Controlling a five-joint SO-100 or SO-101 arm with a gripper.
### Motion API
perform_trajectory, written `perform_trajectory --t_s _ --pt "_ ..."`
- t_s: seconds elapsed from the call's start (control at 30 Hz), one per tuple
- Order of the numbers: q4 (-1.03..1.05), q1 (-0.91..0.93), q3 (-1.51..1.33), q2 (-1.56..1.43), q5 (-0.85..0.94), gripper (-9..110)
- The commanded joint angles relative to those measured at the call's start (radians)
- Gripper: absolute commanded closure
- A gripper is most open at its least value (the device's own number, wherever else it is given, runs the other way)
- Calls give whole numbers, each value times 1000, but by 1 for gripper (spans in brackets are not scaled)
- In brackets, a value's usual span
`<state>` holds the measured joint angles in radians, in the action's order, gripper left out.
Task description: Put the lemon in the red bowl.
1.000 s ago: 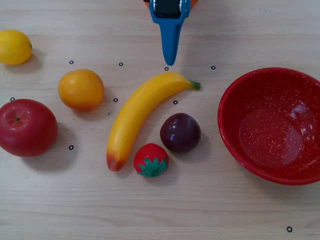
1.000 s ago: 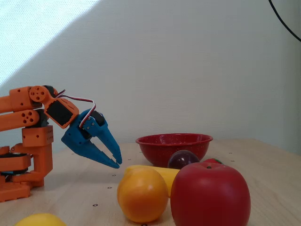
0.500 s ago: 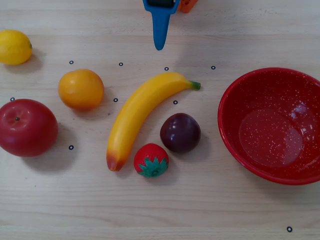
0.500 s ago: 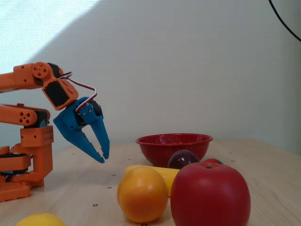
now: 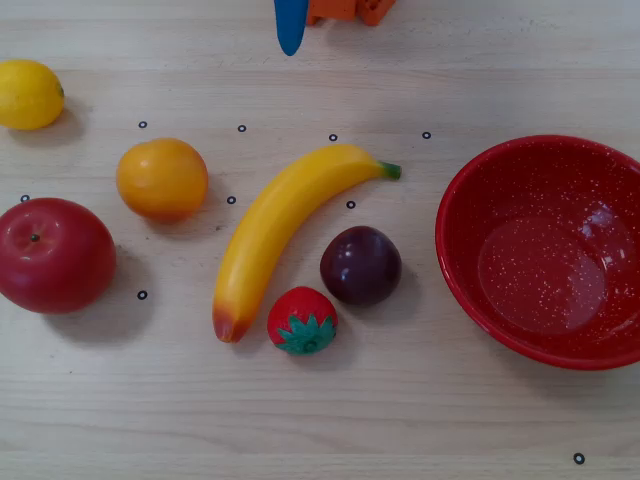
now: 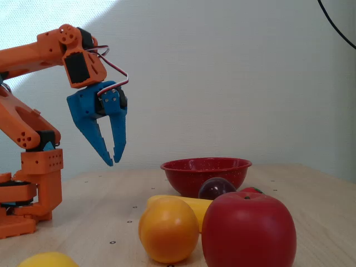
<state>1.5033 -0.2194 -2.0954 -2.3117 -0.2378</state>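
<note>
An orange robot arm (image 6: 33, 72) holds its blue gripper (image 6: 112, 160) high above a wooden table (image 5: 330, 420), fingers pointing down and nearly closed with only a thin gap between the tips, nothing in its grasp. The lemon (image 5: 29, 94) lies at the far left edge of the overhead view, well apart from the red bowl (image 5: 470, 290) on the right, which sits empty. Between them lie an orange (image 5: 162, 178), an apple (image 5: 55, 254), a banana (image 5: 280, 225), a plum (image 5: 360, 265) and a strawberry (image 5: 301, 320), the last just beside the banana's lower end.
</note>
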Motion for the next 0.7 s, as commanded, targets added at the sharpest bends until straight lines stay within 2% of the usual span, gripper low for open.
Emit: perform_trajectory --t_s 0.0,0.67 --pt "51 -63 163 41 -48 101" --pt "365 -457 951 653 -399 101"
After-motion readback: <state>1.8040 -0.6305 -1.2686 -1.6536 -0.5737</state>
